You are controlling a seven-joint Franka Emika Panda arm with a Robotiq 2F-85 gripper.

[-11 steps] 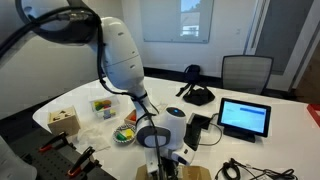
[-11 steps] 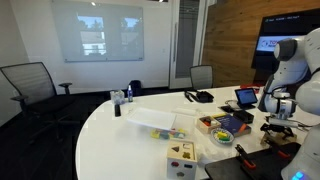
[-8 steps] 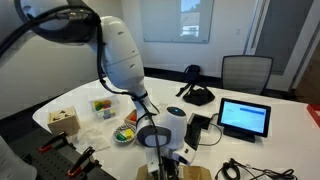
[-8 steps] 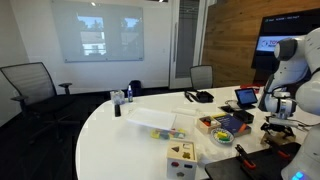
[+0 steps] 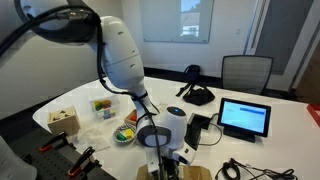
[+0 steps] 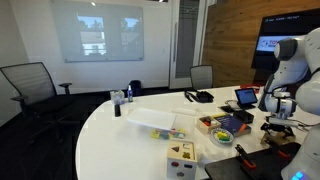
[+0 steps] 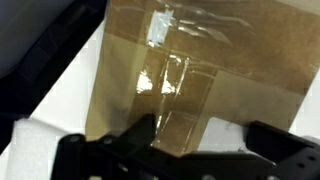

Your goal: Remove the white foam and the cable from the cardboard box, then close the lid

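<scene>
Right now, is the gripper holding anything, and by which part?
Nothing. The gripper is open over the taped box, and only the box top shows between its fingers.

cardboard box [image 7: 215, 70] close under gripper [image 7: 200, 138], white foam [image 7: 28, 152] beside it, tablet [image 5: 244, 118] nearby

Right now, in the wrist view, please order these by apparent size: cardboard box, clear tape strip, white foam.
1. cardboard box: it fills most of the picture.
2. clear tape strip.
3. white foam. The foam is cut by the picture edge.
</scene>
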